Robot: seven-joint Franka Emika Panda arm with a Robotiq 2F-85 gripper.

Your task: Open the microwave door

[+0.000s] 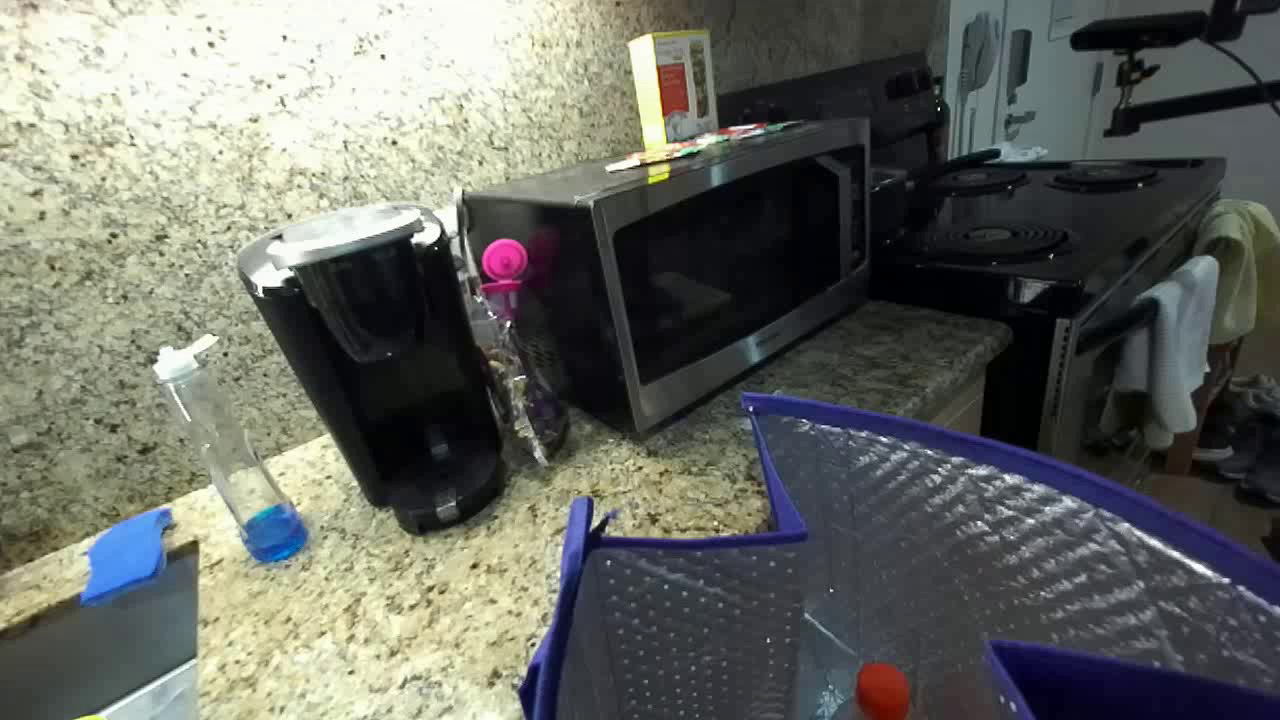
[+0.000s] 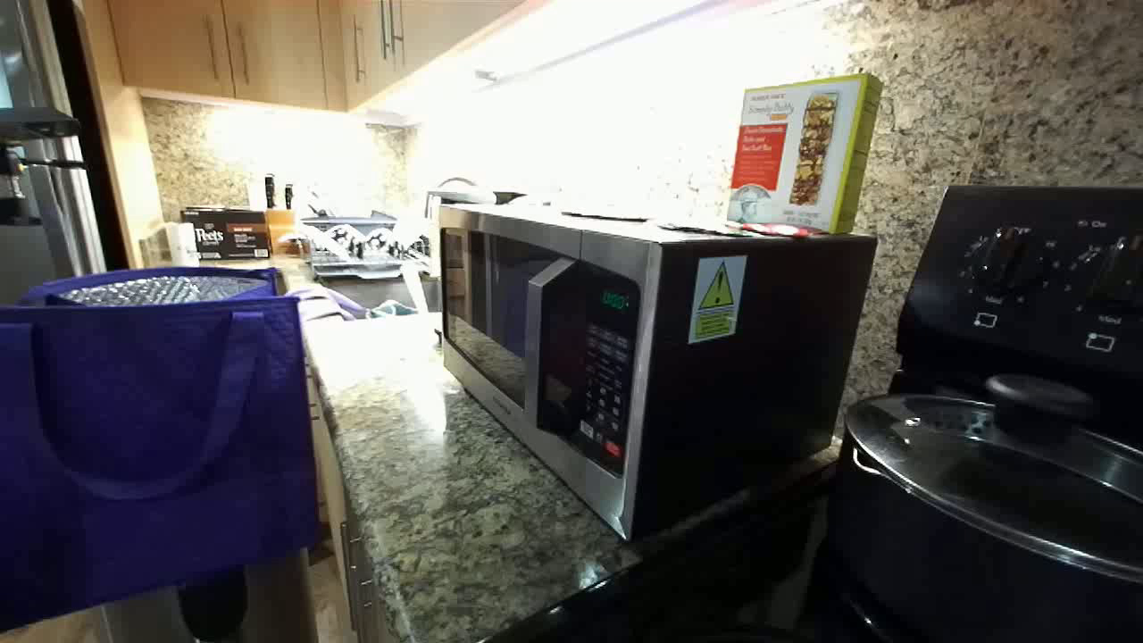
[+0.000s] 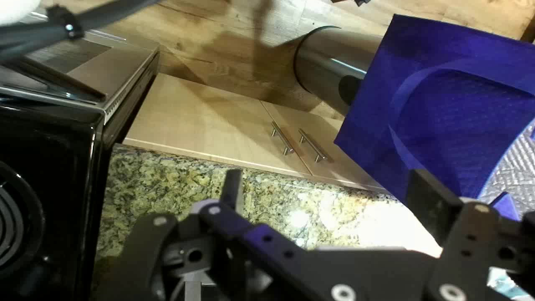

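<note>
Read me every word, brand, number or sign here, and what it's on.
"Peet's": dark cardboard box
"Simply Nutty": white-and-lime cardboard box
"On": black stove control panel
"Med": same panel
"!" in a triangle: pale rectangular sticker on the steel-and-black microwave
Too small or blurred: its green display, black keypad, silver-framed glass door lettering; other print.

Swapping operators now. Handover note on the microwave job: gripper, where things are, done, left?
Gripper: open, nothing visible between the fingers.
Microwave: on the counter, between coffee maker and stove.
Door: shut; handle beside the keypad.
Done: no opening yet.
Left: probably set the fingers on the handle, then pull the door open.
</note>
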